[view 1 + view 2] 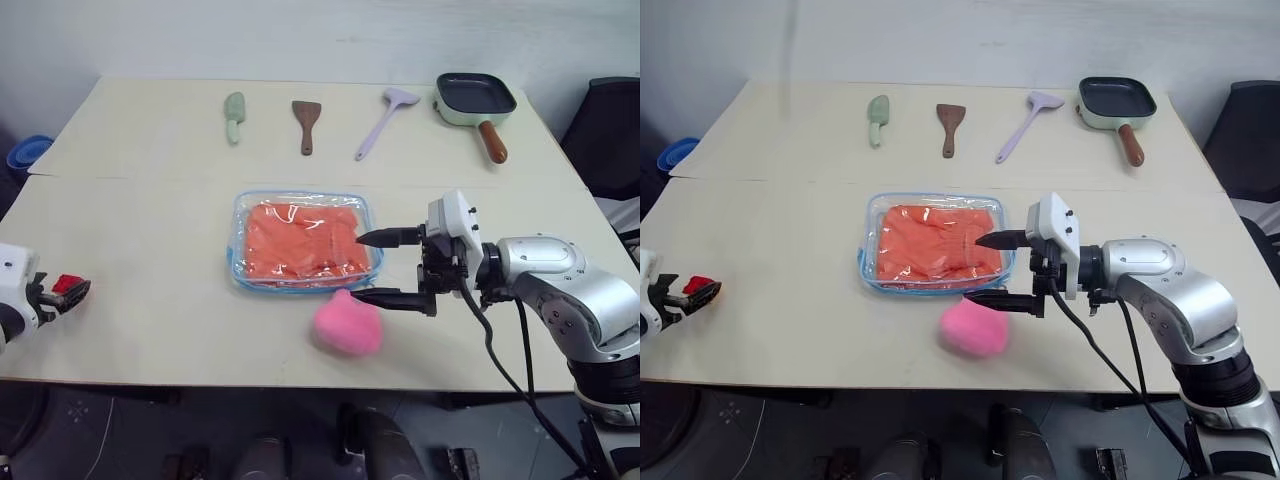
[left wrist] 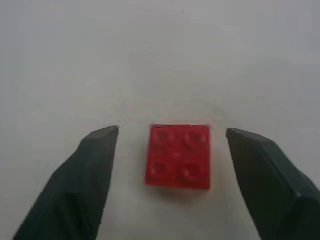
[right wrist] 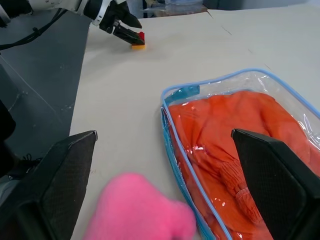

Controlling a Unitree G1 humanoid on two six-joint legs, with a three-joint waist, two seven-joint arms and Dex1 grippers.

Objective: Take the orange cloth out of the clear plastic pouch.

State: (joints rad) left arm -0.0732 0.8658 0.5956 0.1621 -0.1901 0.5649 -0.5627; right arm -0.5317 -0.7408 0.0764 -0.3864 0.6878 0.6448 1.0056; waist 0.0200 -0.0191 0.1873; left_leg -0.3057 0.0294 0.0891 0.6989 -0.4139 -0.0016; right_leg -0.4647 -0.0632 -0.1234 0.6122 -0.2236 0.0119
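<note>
Bench: pale beige flat bench [image 1: 150,250], made of two boards that meet along a seam across its width.
Pouch: clear rectangular plastic pouch with light blue edging and rounded corners [image 1: 372,240], lying flat near the middle of the bench.
Cloth: bright orange soft cloth [image 1: 300,240], folded inside the pouch and taking up most of it; a gathered, stitched hem shows through the plastic in the right wrist view.
Plush: fluffy pink plush [image 1: 347,324], on the bench just beside the near edge of the pouch.
Right hand: right hand [image 1: 378,267], fingers spread wide and gripping nothing. It points across the bench toward the pouch's right end; one finger is over the pouch's right edge, the other over the bench between the pouch and the plush.
Left hand: left hand [image 2: 172,137], at the left edge of the bench, well apart from the pouch. Fingers spread, gripping nothing.
Block: small red studded toy block [image 2: 178,156], on the bench between the left hand's fingers, with a gap on either side.
Far row: pale green utensil [image 1: 234,116], brown wooden spatula [image 1: 306,123], lilac spatula [image 1: 381,119], and pale green square pan with a dark inside and brown handle [image 1: 476,102].
Off the bench: blue round object [image 1: 28,154] beyond the left edge.
</note>
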